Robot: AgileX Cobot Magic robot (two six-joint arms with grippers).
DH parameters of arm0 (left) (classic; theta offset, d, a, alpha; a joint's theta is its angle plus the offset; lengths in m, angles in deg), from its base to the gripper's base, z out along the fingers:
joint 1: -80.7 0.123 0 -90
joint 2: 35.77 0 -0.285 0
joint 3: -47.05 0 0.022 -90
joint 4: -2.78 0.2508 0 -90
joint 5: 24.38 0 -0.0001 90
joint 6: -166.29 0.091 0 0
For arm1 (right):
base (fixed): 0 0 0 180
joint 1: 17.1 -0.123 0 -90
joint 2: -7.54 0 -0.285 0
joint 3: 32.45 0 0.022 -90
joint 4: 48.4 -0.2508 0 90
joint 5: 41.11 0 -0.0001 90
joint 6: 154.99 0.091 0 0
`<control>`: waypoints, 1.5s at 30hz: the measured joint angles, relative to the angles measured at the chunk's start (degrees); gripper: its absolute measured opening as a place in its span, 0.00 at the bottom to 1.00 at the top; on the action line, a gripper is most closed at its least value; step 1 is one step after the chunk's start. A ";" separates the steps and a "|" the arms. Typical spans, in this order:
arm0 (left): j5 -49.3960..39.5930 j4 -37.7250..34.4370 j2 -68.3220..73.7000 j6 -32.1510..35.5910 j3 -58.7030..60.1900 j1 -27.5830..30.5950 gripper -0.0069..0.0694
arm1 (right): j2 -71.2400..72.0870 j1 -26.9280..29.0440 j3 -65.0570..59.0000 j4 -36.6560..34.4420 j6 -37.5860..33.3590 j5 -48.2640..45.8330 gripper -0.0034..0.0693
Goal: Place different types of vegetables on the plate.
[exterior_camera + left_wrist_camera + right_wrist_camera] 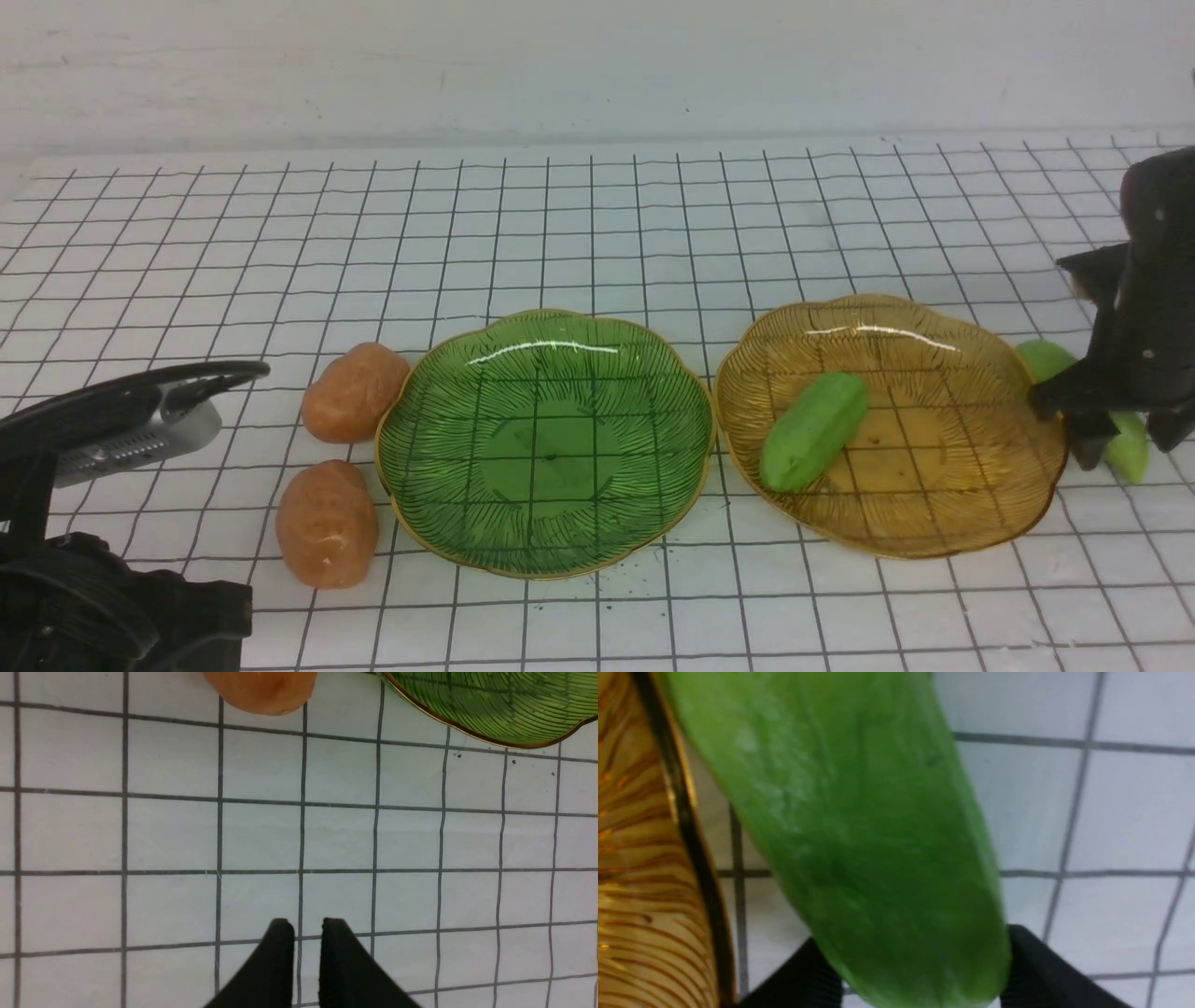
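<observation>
Two orange-brown potatoes (355, 392) (327, 525) lie on the table left of the empty green plate (546, 336). One light-green vegetable (812, 431) lies in the amber plate (896, 327). The second green vegetable (1044, 358) lies just right of the amber plate's rim, at table level. My right gripper (1116, 425) is closing around it; in the right wrist view both fingers are at its sides (878, 835). My left gripper (307, 926) is shut and empty over bare table, with one potato (261, 690) and the green plate's edge (504, 704) ahead of it.
The table is a white sheet with a black grid. My left arm (121, 420) sits low at the near left corner. A pale wall runs along the back. The amber plate's rim (677, 802) is close beside the vegetable between my right gripper's fingers.
</observation>
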 joint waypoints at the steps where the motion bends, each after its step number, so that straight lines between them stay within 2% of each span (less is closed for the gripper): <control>1: 0.00 0.00 0.00 0.00 0.00 0.00 0.18 | -0.06 0.00 0.00 -0.08 -0.47 0.00 0.55; 3: 0.06 0.00 0.00 0.00 0.00 0.00 0.18 | -0.12 0.00 0.19 -0.01 -1.13 -0.58 0.49; 6: 0.06 0.17 0.00 0.00 0.00 0.00 0.18 | -0.12 0.06 1.32 1.44 -0.64 -3.62 0.50; 12: 0.06 0.49 0.00 0.00 0.00 0.00 0.18 | 3.82 1.03 8.08 4.06 5.09 -6.88 0.50; 14: 0.06 0.62 0.00 0.00 0.00 0.00 0.18 | 6.91 1.03 9.65 1.89 7.08 -6.88 0.50; 18: 0.11 1.28 0.12 0.00 0.00 0.00 0.18 | 11.67 0.98 10.04 -10.78 7.77 -7.83 0.50; 20: 0.63 1.33 0.12 0.00 0.00 0.00 0.18 | 12.56 -0.21 9.47 -16.67 5.62 -7.95 0.50; 24: 1.50 1.33 0.19 0.00 0.00 0.00 0.19 | 11.82 -4.05 6.71 -20.66 1.69 -7.95 0.50; 30: 2.59 1.33 0.31 0.00 0.00 0.00 0.28 | 8.18 -9.50 3.48 -20.05 -0.72 -7.95 0.50; 33: 3.12 1.34 0.31 0.00 0.00 0.00 0.34 | 7.20 -10.91 3.34 -19.93 -0.33 -7.95 0.55; 35: 4.59 1.41 0.32 0.00 0.00 0.00 0.44 | 7.08 -11.90 3.34 -19.86 0.86 -7.91 0.72; 36: 4.75 1.47 0.32 0.00 0.00 0.00 0.45 | 7.08 -11.96 3.34 -19.86 0.93 -7.91 0.75; 38: 5.58 1.53 0.37 0.00 0.00 0.00 0.53 | 7.08 -12.01 3.34 -19.44 1.00 -7.84 0.88; 39: 5.58 1.53 0.37 0.00 0.00 0.00 0.56 | 7.15 -12.01 3.34 -18.80 1.00 -7.80 0.91; 42: 5.14 1.57 0.74 0.00 -0.94 0.00 0.63 | 7.75 -12.01 3.34 -18.00 1.00 -7.80 0.96; 45: 3.70 1.57 1.68 0.00 -2.99 0.00 0.66 | 9.41 -12.01 3.34 -17.95 1.00 -7.78 0.95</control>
